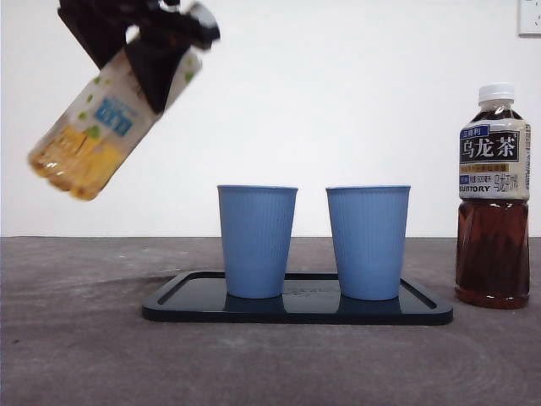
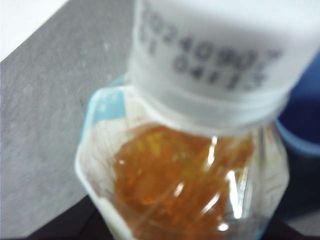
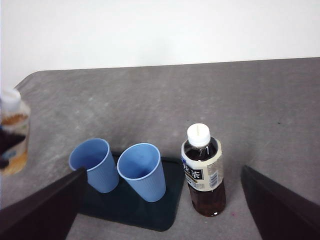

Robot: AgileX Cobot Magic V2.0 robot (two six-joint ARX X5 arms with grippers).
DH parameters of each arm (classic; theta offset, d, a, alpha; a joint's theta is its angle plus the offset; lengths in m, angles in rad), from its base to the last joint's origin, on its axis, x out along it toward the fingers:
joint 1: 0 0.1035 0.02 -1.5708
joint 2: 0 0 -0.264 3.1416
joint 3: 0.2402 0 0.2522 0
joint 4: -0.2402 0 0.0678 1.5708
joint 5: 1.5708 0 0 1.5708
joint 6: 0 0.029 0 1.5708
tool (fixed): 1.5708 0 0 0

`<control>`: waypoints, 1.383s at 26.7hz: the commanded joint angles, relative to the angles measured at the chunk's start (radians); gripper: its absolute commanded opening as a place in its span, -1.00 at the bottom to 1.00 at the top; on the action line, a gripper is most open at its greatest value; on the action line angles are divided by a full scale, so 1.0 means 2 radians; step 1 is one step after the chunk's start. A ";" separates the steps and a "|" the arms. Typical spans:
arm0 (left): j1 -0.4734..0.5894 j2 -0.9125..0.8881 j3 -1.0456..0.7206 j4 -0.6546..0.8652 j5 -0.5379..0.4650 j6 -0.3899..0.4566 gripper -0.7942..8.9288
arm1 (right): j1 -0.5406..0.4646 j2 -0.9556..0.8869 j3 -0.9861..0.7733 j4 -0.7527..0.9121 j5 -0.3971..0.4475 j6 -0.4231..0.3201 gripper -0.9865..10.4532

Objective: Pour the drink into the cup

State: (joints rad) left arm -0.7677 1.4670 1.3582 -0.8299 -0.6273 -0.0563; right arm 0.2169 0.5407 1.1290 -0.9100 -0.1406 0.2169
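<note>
A clear bottle of yellow drink [image 1: 93, 127] with a white cap hangs tilted in the air, high and to the left of the tray. My left gripper [image 1: 156, 63] is shut on its upper part. Close up in the left wrist view, the bottle [image 2: 200, 175] and its cap [image 2: 215, 60] fill the picture, the cap still on. Two blue ribbed cups [image 1: 257, 241] [image 1: 368, 241] stand upright and side by side on a black tray [image 1: 296, 309]. My right gripper [image 3: 163, 170] is open and high above the table, holding nothing.
A dark tea bottle [image 1: 494, 203] with a white cap stands upright on the grey table to the right of the tray, also seen in the right wrist view [image 3: 202, 172]. A white wall runs behind the table.
</note>
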 commanded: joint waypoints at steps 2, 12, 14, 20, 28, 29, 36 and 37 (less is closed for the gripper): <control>0.011 -0.041 -0.027 0.069 0.020 -0.036 -0.53 | 0.002 0.003 0.008 0.002 -0.020 -0.013 0.03; 0.084 -0.120 -0.225 0.284 0.094 -0.069 -0.53 | 0.002 0.003 0.008 -0.007 -0.072 -0.037 0.03; 0.101 -0.120 -0.257 0.326 0.105 -0.073 -0.53 | 0.002 0.003 0.008 -0.009 -0.072 -0.037 0.03; 0.126 -0.116 -0.330 0.462 0.138 -0.074 -0.53 | 0.002 0.003 0.008 -0.009 -0.073 -0.037 0.03; 0.129 -0.111 -0.348 0.502 0.145 -0.078 -0.53 | 0.002 0.003 0.008 -0.010 -0.073 -0.036 0.03; 0.129 -0.109 -0.348 0.501 0.145 -0.081 -0.53 | 0.002 0.003 0.008 -0.010 -0.072 -0.036 0.03; 0.129 -0.081 -0.348 0.502 0.145 -0.087 -0.52 | 0.002 0.003 0.008 -0.010 -0.072 -0.034 0.03; 0.129 -0.078 -0.348 0.501 0.145 -0.087 -0.52 | 0.002 0.003 0.008 -0.011 -0.072 -0.034 0.03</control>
State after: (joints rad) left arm -0.5060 1.3045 0.6495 0.1379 -0.3355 -0.2260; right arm 0.2169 0.5407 1.1290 -0.9356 -0.2848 0.1535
